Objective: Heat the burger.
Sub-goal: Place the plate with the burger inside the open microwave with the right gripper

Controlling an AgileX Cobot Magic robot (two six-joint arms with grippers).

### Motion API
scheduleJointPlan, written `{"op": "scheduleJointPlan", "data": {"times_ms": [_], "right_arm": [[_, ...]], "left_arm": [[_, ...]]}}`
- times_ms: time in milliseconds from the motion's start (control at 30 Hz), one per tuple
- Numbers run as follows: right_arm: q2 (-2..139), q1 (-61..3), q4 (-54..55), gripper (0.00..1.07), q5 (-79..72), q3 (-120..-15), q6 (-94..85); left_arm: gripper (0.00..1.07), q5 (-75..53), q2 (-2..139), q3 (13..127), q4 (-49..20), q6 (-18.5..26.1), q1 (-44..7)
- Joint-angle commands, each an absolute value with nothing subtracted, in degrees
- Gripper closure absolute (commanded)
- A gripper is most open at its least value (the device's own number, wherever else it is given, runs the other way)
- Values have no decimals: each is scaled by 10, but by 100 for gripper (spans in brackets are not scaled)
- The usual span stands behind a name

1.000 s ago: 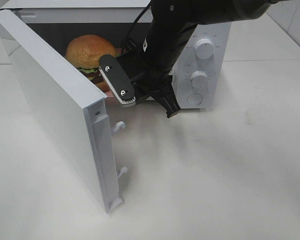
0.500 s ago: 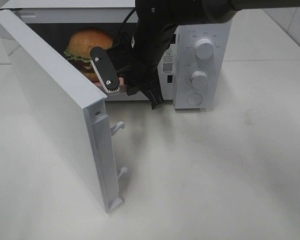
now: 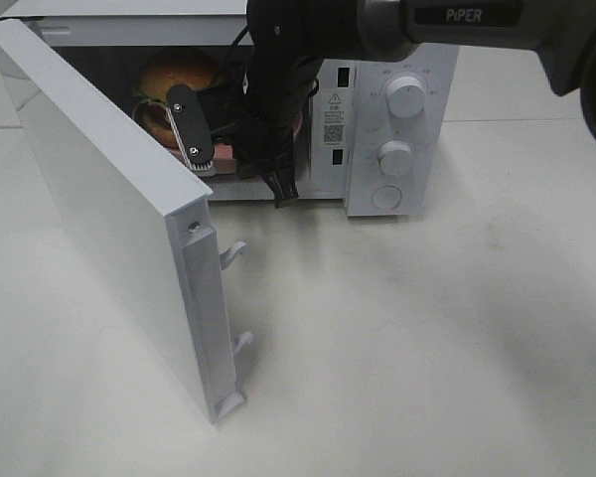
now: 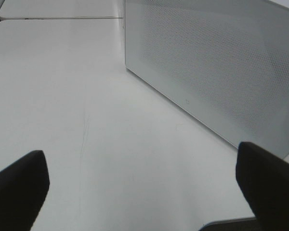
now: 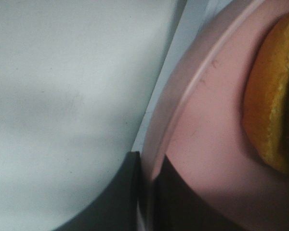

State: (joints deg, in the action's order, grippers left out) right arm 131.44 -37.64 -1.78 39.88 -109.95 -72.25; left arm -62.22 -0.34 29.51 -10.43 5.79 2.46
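Right gripper (image 5: 147, 192) pinches plate (image 5: 207, 120) by its rim to carry burger (image 3: 179, 72) level inside microwave (image 3: 397, 99); left gripper (image 4: 144, 192) spread, idle beside its door (image 4: 221, 72).

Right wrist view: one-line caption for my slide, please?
Right pincer shut on the rim of the pink plate, which carries the burger.

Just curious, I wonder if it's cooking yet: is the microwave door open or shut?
Open: the door stands out wide, and the burger shows inside.
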Motion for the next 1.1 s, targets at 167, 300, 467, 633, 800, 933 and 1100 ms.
{"op": "scheduleJointPlan", "data": {"times_ms": [167,300,467,633,800,933,1100], "right_arm": [[1345,-376,-40,107,375,-1167,-705],[1360,-376,-43,107,374,-1188,-703],[1385,-375,-49,107,374,-1217,-692],[1404,-374,-49,107,371,-1236,-692],[1417,-374,-49,107,368,-1245,-692],[1421,-374,-53,94,368,-1245,-661],[1421,-374,-56,72,374,-1245,-656]], "left_arm": [[9,-615,-12,295,-108,57,26],[9,-615,-12,295,-108,57,26],[9,-615,-12,295,-108,57,26],[9,-615,-12,295,-108,57,26],[9,-615,-12,295,-108,57,26],[9,-615,-12,295,-108,57,26],[9,-615,-12,295,-108,57,26]]}}
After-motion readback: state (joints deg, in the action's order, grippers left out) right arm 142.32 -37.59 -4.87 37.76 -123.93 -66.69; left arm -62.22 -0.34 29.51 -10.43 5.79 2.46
